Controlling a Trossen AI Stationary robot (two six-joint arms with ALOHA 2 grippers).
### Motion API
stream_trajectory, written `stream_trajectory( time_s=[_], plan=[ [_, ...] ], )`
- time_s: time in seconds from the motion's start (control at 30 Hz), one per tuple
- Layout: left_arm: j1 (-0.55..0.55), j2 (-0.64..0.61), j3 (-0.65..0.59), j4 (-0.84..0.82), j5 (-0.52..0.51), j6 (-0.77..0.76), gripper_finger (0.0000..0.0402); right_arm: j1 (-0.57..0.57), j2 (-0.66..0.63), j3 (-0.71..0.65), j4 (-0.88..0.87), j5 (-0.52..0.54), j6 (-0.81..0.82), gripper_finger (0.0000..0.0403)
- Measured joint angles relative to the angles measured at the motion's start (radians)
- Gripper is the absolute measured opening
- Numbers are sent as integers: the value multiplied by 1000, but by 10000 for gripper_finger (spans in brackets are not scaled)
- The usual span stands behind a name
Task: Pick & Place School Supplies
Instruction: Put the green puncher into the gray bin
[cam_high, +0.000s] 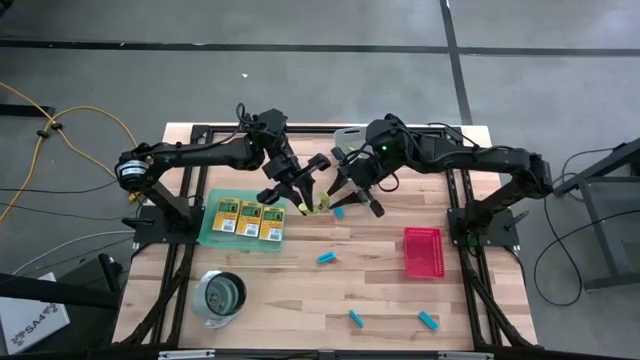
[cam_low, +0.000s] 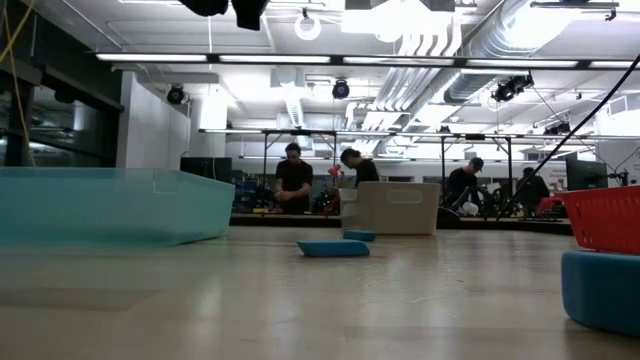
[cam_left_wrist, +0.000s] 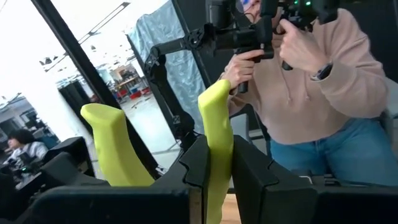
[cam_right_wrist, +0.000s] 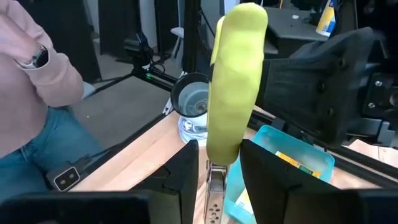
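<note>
Nearest the front edge of the tabletop (cam_high: 300, 300), at about 6 o'clock, two tiny light-blue blocks (cam_high: 355, 318) lie well apart from each other, the second light-blue block (cam_high: 429, 321) toward 5 o'clock, and a round metal cup (cam_high: 221, 296) stands at 7 o'clock. Farther in, a third light-blue block (cam_high: 326, 257) lies near the centre, its long axis slanting, with a red tray (cam_high: 422, 252) at 3 o'clock. At 9 o'clock three yellow-and-green crayon boxes (cam_high: 248, 217) sit side by side in a row in a green bin (cam_high: 212, 228), long axes running front to back. Just beyond centre, toward 12 o'clock, a fourth light-blue block (cam_high: 339, 211) lies beside the two grippers. The left gripper (cam_high: 300, 196) is clamped on one yellow-green handle of a plier-like tool (cam_left_wrist: 214, 143); in its wrist view that handle stands upright between the dark fingers and the tool's other handle rises beside it, splayed apart. The right gripper (cam_high: 352, 192) is clamped on the same plier-like tool (cam_right_wrist: 233, 81), its thick yellow-green handle upright and its metal part showing below between the fingers. The tool hangs above the tabletop. At the front of the table a person in a pink sweatshirt (cam_left_wrist: 311, 81) holds the robot's hand controllers.
</note>
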Motion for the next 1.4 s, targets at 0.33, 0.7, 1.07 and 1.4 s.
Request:
stream_trajectory(
  time_s=[0.33, 0.7, 1.07, 1.4],
  plan=[
    [0, 0, 0, 0, 52, 57, 37, 3, 0, 0, 34, -41, 4, 109],
    [-6, 0, 0, 6, 53, 78, 37, 6, 18, 0, 99, -60, 22, 109],
    [-6, -1, 0, 8, 76, 30, 36, 15, 32, 0, 122, -36, 30, 109],
    [2, -1, 0, 8, 84, 33, 36, 15, 32, 0, 127, -33, 79, 109]
  ],
)
